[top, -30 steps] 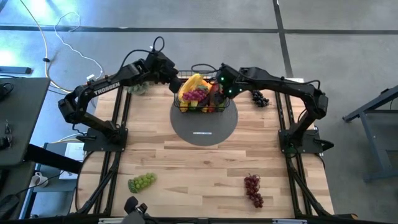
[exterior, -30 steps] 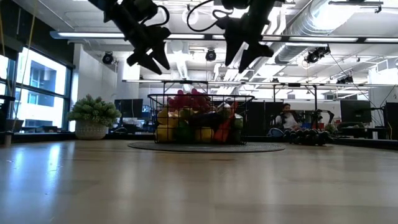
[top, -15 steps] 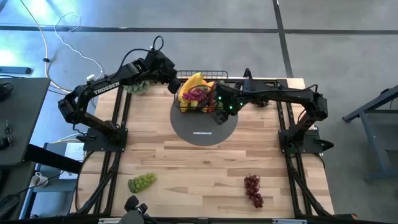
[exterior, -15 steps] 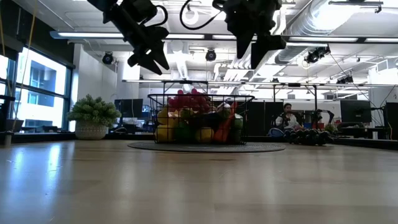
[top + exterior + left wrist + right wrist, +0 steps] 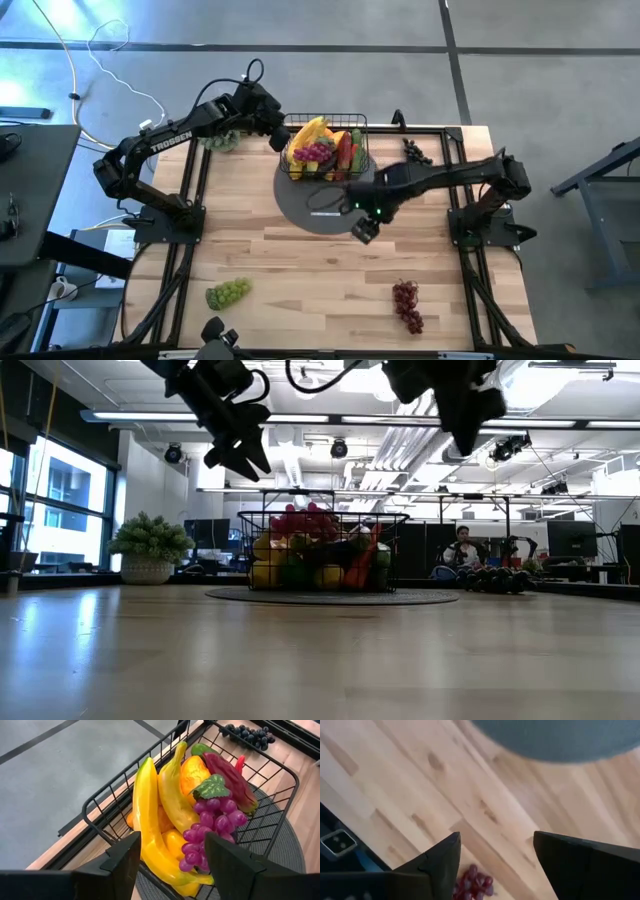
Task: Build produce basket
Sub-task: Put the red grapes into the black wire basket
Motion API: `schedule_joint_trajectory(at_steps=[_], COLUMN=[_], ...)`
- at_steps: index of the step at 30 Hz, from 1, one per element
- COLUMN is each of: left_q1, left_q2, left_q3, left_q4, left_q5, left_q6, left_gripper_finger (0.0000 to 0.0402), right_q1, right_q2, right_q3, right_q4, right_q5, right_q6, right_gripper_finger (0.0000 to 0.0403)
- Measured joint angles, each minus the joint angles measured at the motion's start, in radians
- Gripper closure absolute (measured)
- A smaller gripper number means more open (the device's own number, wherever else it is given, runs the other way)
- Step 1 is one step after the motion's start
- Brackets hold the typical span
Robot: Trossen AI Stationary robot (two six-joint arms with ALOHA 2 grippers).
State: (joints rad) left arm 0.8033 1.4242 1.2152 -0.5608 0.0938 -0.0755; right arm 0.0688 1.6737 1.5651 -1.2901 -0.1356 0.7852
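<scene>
From above, the left arm bends in from the left edge of the tabletop and its left gripper sits at the far left corner of the basket, which stands on the back part of a round grey mat and is filled with produce. The right arm stretches low and nearly straight from its base across to the near right rim of the mat, where the right gripper points almost straight down at the tabletop. Green grapes lie near the front left, red grapes near the front right, and dark grapes at the back right, partly hidden by the arm. From table height, both grippers hang above the basket's level, the left one with its fingers spread and empty, the right one cut off by the upper edge; a leafy bunch stands at the left, and a person sits far behind. The left wrist camera looks between spread fingers at bananas, purple grapes and other pieces inside the wire walls. The right wrist camera shows spread, empty fingers over bare wood, the mat's edge beyond, and the red grapes partly cut off between them.
</scene>
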Motion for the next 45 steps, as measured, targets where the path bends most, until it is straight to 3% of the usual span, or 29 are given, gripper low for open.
schedule_joint_trajectory(at_steps=[11, 30, 45], left_q1=[-0.038, -0.061, -0.073], left_q2=[0.0, 0.0, 0.0], left_q3=[0.0, 0.0, 0.0], left_q4=[-0.061, -0.183, -0.244], left_q5=[0.005, -0.009, -0.012], left_q6=[-0.026, -0.003, -0.001], left_gripper_finger=[0.0194, 0.0194, 0.0194], right_q1=[0.184, 0.488, 0.633], right_q2=[0.0, 0.0, 0.0], right_q3=[-0.011, -0.015, -0.295], right_q4=[-0.08, -0.08, 0.25], right_q5=[0.004, 0.073, 0.011], right_q6=[0.216, 0.572, 0.878], right_gripper_finger=[0.0128, 0.0128, 0.0128])
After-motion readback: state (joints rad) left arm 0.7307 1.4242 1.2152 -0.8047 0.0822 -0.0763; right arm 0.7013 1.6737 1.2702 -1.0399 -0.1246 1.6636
